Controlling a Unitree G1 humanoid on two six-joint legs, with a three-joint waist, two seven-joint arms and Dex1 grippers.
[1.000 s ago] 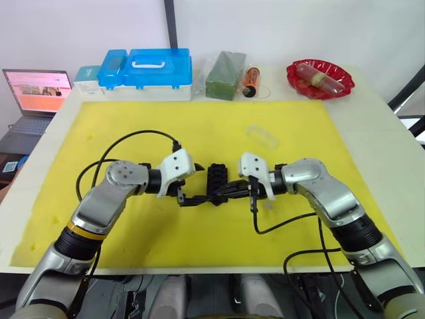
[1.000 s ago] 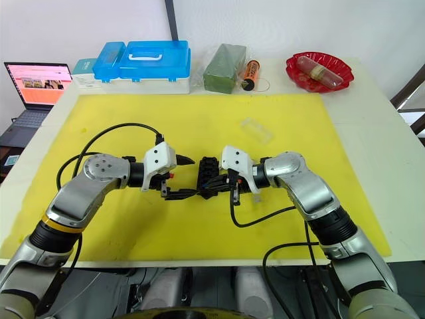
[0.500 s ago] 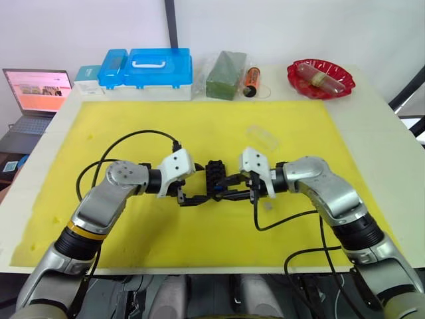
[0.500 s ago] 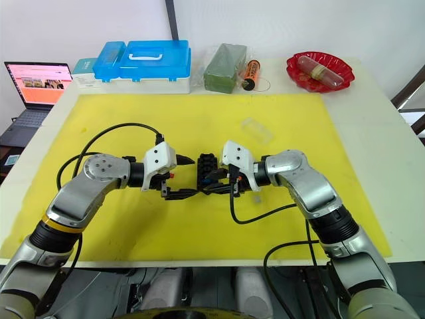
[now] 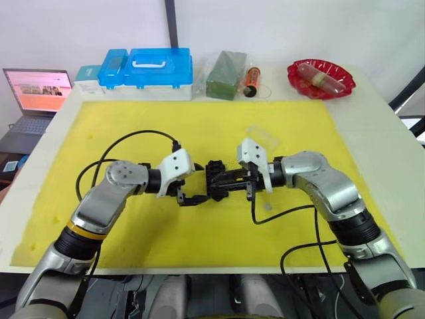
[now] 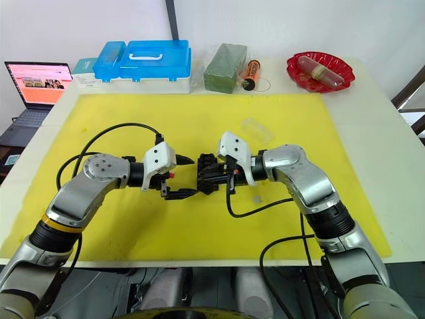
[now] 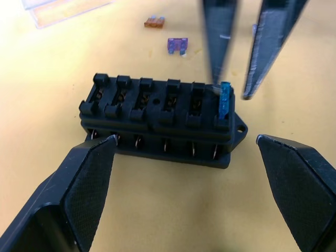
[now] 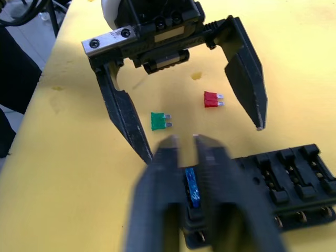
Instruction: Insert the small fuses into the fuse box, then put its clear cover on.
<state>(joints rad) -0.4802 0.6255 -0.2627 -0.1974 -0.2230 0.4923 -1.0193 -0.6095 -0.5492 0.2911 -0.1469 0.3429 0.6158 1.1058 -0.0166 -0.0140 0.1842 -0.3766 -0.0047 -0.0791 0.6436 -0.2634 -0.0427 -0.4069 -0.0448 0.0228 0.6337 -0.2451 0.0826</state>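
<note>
**Blue fuse at the end slot of the fuse box**

Right gripper (image 7: 239, 50) reached over one end of the fuse box (image 7: 157, 123), its two black fingers narrowly parted on either side of a blue fuse (image 7: 224, 101). That fuse stood upright in the end slot of the box, most of its body above the slot; whether the fingers actually touched it could not be told. The left gripper (image 8: 202, 134) was spread wide, one finger toward each end of the box, with no clear contact visible.

The fuse box lay flat on the yellow mat (image 5: 199, 126), around the middle of the desk (image 5: 372, 119) and somewhat toward its front edge, between the two grippers. Its other slots looked empty in the left wrist view.

Loose fuses lay on the mat close to the box: a green fuse (image 8: 158, 121) and a red fuse (image 8: 211, 99) on the left gripper's side, an orange fuse (image 7: 153, 22) and a purple fuse (image 7: 177, 45) on the opposite side. The clear cover (image 5: 263, 137) rested on the mat beyond the right gripper, toward the desk's back edge and apart from the box.

Along the back edge stood blue-lidded storage boxes (image 5: 146, 70), a green block (image 5: 226, 74) and a red dish (image 5: 320, 78) near the back right corner.
</note>
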